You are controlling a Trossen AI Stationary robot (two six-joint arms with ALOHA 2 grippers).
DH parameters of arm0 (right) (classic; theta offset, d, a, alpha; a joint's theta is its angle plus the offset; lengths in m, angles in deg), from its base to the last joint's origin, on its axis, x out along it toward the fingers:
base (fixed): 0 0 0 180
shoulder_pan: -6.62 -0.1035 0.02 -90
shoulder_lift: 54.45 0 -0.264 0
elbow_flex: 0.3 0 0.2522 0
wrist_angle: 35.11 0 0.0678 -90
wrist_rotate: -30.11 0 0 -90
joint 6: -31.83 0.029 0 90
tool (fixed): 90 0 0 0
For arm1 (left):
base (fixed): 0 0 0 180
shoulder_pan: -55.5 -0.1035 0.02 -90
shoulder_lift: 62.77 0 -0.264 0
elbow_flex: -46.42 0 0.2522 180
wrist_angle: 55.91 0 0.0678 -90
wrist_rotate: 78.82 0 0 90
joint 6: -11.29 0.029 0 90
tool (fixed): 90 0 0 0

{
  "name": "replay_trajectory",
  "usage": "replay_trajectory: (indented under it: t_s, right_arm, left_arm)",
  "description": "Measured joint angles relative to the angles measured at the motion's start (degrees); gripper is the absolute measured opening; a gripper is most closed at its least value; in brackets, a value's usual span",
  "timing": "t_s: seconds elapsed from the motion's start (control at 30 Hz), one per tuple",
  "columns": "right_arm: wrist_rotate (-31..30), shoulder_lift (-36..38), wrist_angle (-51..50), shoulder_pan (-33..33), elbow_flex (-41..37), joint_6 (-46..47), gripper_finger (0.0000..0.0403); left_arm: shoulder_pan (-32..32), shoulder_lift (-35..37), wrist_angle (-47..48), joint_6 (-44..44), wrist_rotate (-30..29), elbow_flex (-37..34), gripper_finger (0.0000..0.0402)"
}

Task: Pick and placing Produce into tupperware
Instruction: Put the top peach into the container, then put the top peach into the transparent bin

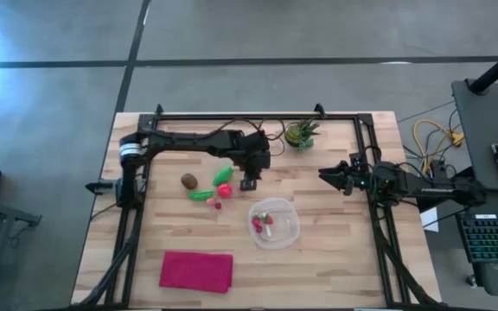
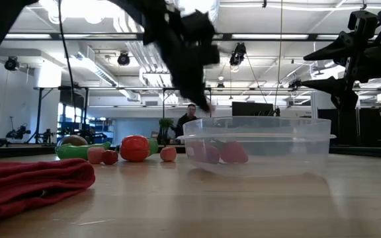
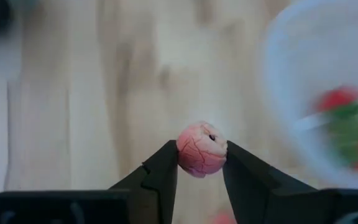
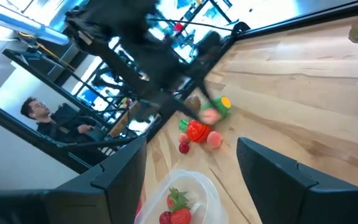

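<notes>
My left gripper is shut on a pink round produce piece, above the table between the produce pile and the tupperware. The clear tupperware holds red pieces. On the table to its left lie a brown oval, a red round piece, a green elongated piece and small pink pieces. My right gripper waits open at the table's right side, above the wood. My left gripper pinches the pink round piece by its two opposite sides between the two fingertips. The fingers come from above, pointing down. The piece is lifted clear of the table, with bare wood below it and the tupperware's rim beside it.
A magenta cloth lies near the table's near-left corner. A green potted plant stands at the far edge. A dark metal frame runs along the far edge and both sides. A person sits in the room beyond.
</notes>
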Motion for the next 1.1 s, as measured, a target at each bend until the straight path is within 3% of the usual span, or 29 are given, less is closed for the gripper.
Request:
replay_trajectory:
  t_s: [0.17, 0.33, 0.43, 0.5, 0.63, 0.87, 0.97, 1.1]
  right_arm:
    - [0.0, 0.0, 0.0, 0.0, 0.0, 0.1, 0.0242]
    - [0.0, -0.1, 0.0, 0.0, 0.0, 0.1, 0.0242]
    - [0.0, -0.3, 0.0, 0.0, 0.0, 0.1, 0.0242]
    - [0.0, -0.7, 0.2, 0.0, 0.0, 0.4, 0.0242]
    - [0.0, -1.0, 0.3, 0.0, 0.0, 1.0, 0.0242]
    - [0.5, -1.6, 0.4, 0.0, 0.0, 3.2, 0.0242]
    - [0.5, -1.5, 0.3, 0.0, 0.0, 3.2, 0.0242]
    - [0.5, -1.5, 0.3, 0.0, 0.0, 3.2, 0.0242]
  left_arm:
    - [4.6, 6.0, -4.0, 0.0, 2.1, 0.4, 0.0098]
    - [10.7, 6.0, -6.2, 0.0, 1.7, 0.3, 0.0098]
    - [14.4, 3.7, -6.4, -0.9, -3.9, 0.2, 0.0099]
    - [16.1, 2.0, -6.9, -3.7, -8.9, 0.2, 0.0108]
    - [17.0, -0.2, -6.9, -8.0, -12.7, 0.2, 0.0141]
    - [17.0, -2.4, -5.9, -14.2, -11.5, 0.2, 0.0186]
    - [17.1, -2.0, -1.3, -13.7, -14.1, 0.2, 0.0198]
    - [16.9, 2.6, 13.6, -10.5, -22.5, 1.2, 0.0209]
